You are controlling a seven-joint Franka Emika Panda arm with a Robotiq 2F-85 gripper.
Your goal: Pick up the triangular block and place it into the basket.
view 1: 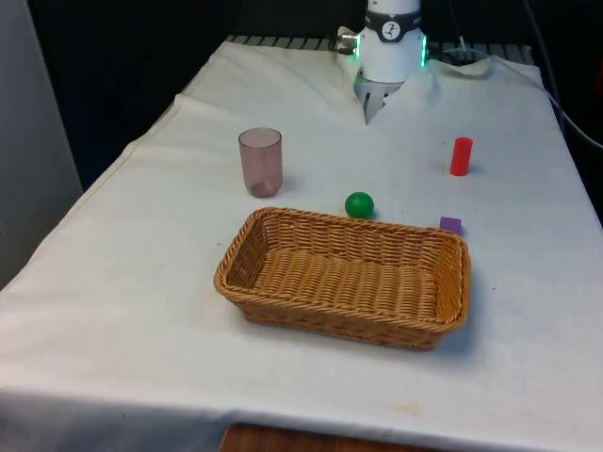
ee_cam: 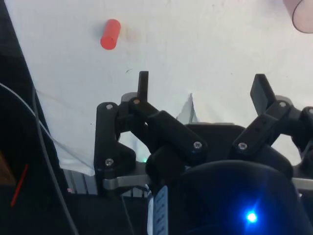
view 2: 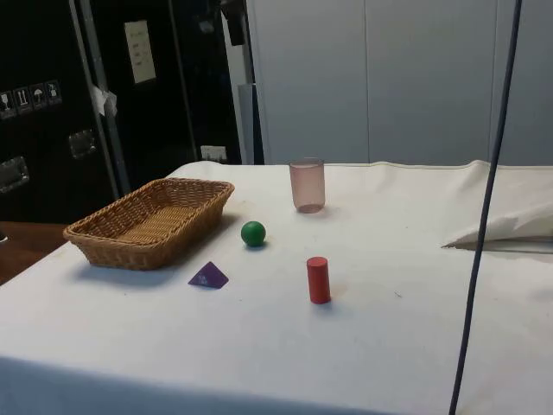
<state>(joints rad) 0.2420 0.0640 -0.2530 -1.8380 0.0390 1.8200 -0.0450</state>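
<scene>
I see my claw (ee_cam: 203, 88) spread wide and holding nothing, hovering over the bench's (view 1: 141, 282) far end. The block (view 1: 450, 225) lies just beside the basket's (view 1: 344, 279) far corner, toward the front view's right edge. The ball (view 1: 359, 204), cylinder (view 1: 461, 156) and cup (view 1: 261, 162) stand apart, bare cloth between them.

Behind the basket (view 1: 344, 273) sits the ball (view 1: 359, 204), the cup (view 1: 261, 161) farther back; the triangular block (view 1: 450, 224) lies beside the basket's far corner.
</scene>
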